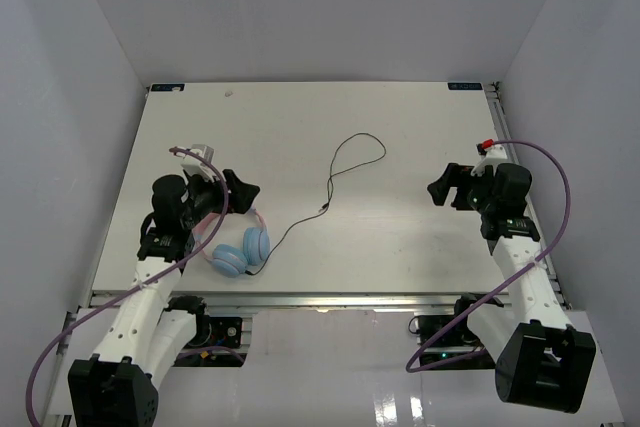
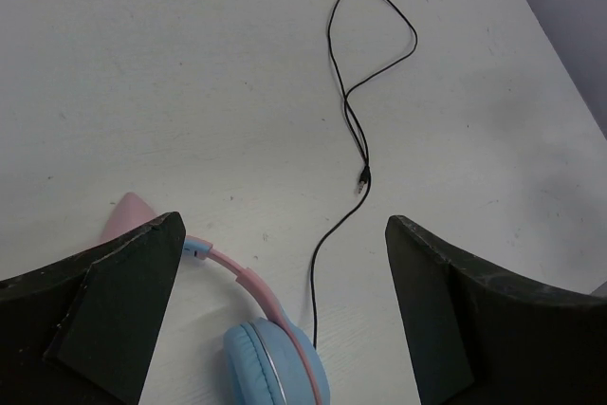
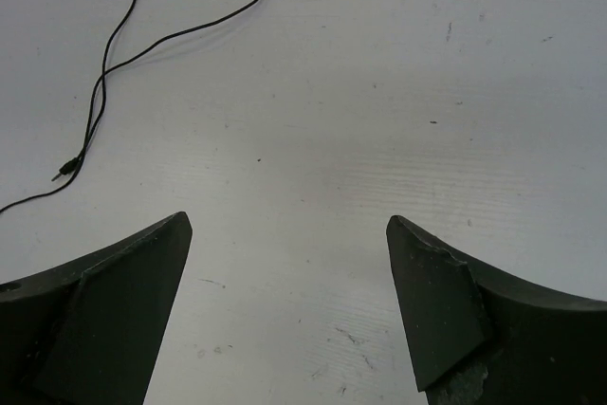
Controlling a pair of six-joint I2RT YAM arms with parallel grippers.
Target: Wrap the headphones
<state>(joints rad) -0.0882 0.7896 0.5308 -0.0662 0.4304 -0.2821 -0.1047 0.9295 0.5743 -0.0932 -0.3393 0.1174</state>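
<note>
The headphones (image 1: 243, 250) lie on the white table near its front left, with a pink headband and two light-blue ear cups. Their thin black cable (image 1: 345, 167) runs right, then loops toward the table's middle, with the plug (image 1: 323, 210) lying loose. My left gripper (image 1: 232, 190) is open and empty, just behind the headphones. In the left wrist view one ear cup (image 2: 275, 367) and the headband (image 2: 237, 277) lie between the open fingers, and the left gripper (image 2: 285, 223) touches nothing. My right gripper (image 1: 447, 187) is open and empty at the right; its wrist view shows the cable loop (image 3: 142, 54).
The white table (image 1: 400, 237) is walled in by grey panels at the back and on both sides. A metal rail (image 1: 330, 299) runs along the front edge. Purple arm cables (image 1: 560, 182) hang beside each arm.
</note>
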